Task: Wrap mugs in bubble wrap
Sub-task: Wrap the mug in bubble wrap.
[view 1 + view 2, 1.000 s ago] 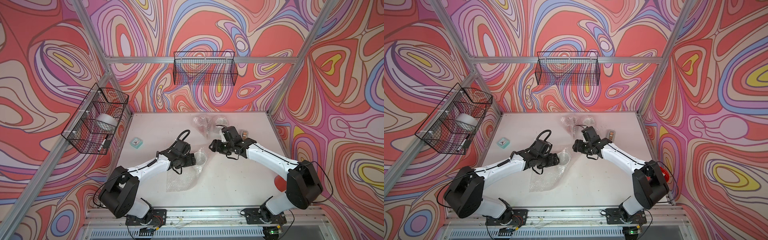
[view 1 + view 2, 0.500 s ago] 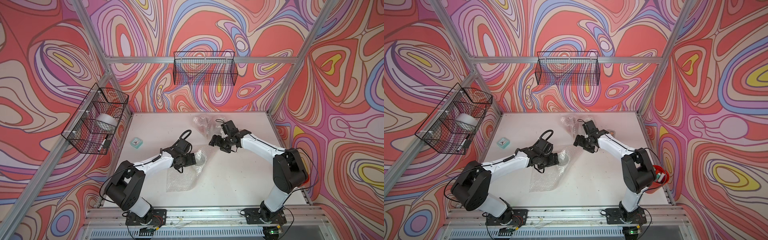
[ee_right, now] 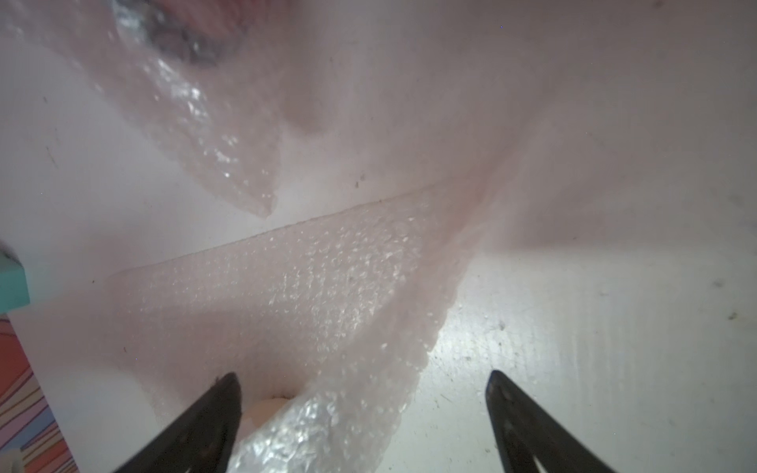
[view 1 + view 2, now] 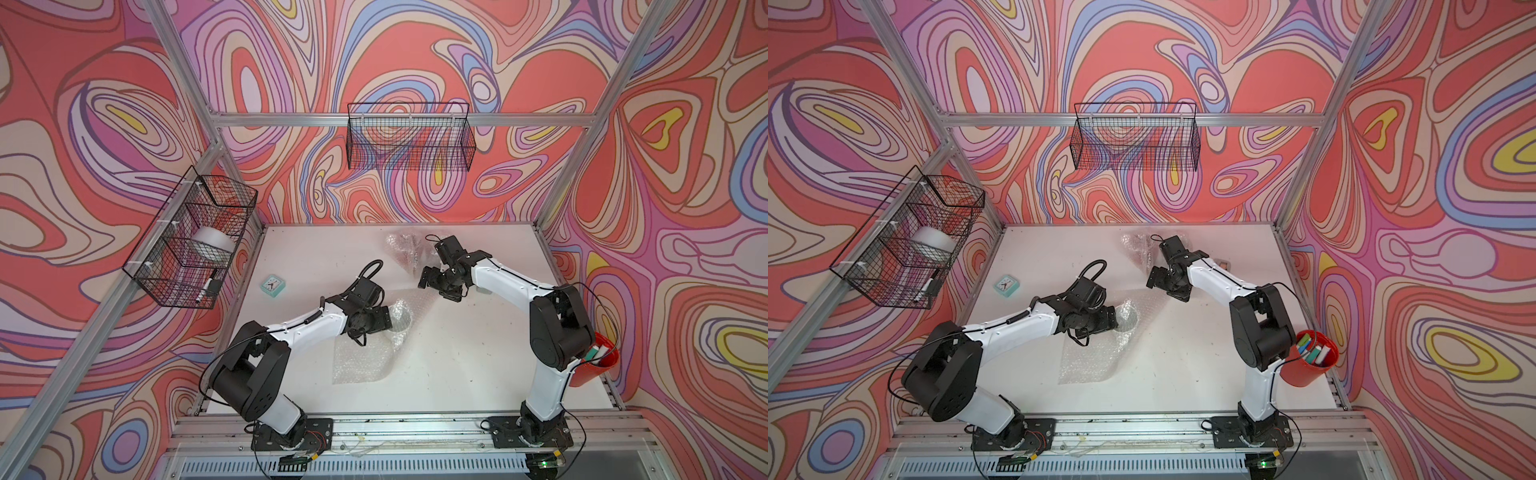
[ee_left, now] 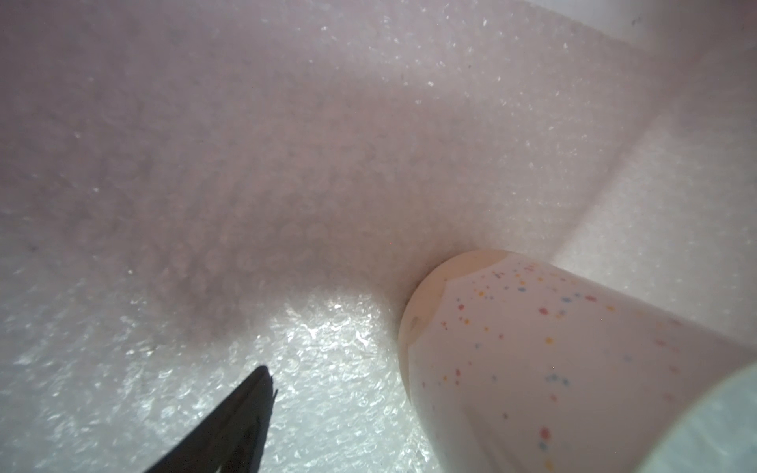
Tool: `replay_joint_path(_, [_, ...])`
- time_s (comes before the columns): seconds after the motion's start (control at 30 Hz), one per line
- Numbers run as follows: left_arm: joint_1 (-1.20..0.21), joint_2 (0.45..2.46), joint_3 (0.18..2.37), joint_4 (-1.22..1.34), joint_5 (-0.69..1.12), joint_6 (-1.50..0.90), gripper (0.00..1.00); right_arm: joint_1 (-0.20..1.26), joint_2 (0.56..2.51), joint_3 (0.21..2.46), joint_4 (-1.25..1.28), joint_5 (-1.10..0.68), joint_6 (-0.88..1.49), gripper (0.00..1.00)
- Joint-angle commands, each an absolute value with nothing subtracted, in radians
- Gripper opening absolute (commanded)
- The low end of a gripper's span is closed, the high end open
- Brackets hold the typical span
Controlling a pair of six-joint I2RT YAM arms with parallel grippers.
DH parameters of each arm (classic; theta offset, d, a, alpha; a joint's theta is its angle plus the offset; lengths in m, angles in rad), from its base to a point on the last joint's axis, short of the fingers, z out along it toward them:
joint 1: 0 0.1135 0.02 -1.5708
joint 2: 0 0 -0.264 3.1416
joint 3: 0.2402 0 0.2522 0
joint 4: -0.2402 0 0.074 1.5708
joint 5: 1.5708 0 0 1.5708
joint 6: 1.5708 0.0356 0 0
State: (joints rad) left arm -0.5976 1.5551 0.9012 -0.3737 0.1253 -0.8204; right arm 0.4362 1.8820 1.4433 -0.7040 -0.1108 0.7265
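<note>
A white mug (image 5: pixel 553 368) with coloured speckles lies on its side on a clear bubble wrap sheet (image 4: pixel 365 357), and a fold of that wrap covers it in both top views (image 4: pixel 1128 318). My left gripper (image 4: pixel 388 322) is at the mug. One dark finger (image 5: pixel 241 422) stands clear of the mug's side and the other is hidden behind the mug. My right gripper (image 3: pixel 364 409) hovers open above the sheet's far edge (image 3: pixel 327 286), holding nothing. A second crumpled bubble wrap bundle (image 4: pixel 403 245) lies at the back with something dark inside.
A mint-green clock (image 4: pixel 273 285) sits left of the arms. A red cup (image 4: pixel 1308 363) of pens stands at the table's right edge by the right arm's elbow. Wire baskets hang on the left wall (image 4: pixel 195 245), holding a white roll, and on the back wall (image 4: pixel 409 141).
My right gripper's jaws have spread wider and its elbow has swung inward. The left gripper has stayed at the mug under the wrap.
</note>
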Motion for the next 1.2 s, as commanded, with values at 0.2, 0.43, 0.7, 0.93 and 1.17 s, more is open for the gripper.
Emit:
replay_joint_path(0.2, [-0.6, 1.565, 0.913, -0.437, 0.102, -0.825, 0.86, 0.393, 2.01, 1.557, -0.78, 0.001, 0.696, 0.94])
replay_joint_path(0.43, [-0.6, 1.559, 0.912, -0.442, 0.103, -0.827, 0.86, 0.363, 2.071, 1.584, -0.78, -0.006, 0.671, 0.77])
replay_joint_path(0.7, [-0.601, 1.566, 0.914, -0.448, 0.103, -0.83, 0.86, 0.322, 2.106, 1.567, -0.719, -0.163, 0.687, 0.46])
replay_joint_path(0.93, [-0.601, 1.568, 0.917, -0.451, 0.104, -0.835, 0.86, 0.319, 2.001, 1.482, -0.572, -0.198, 0.676, 0.16])
replay_joint_path(1.17, [-0.601, 1.575, 0.922, -0.451, 0.109, -0.834, 0.86, 0.329, 1.873, 1.372, -0.401, -0.335, 0.644, 0.0])
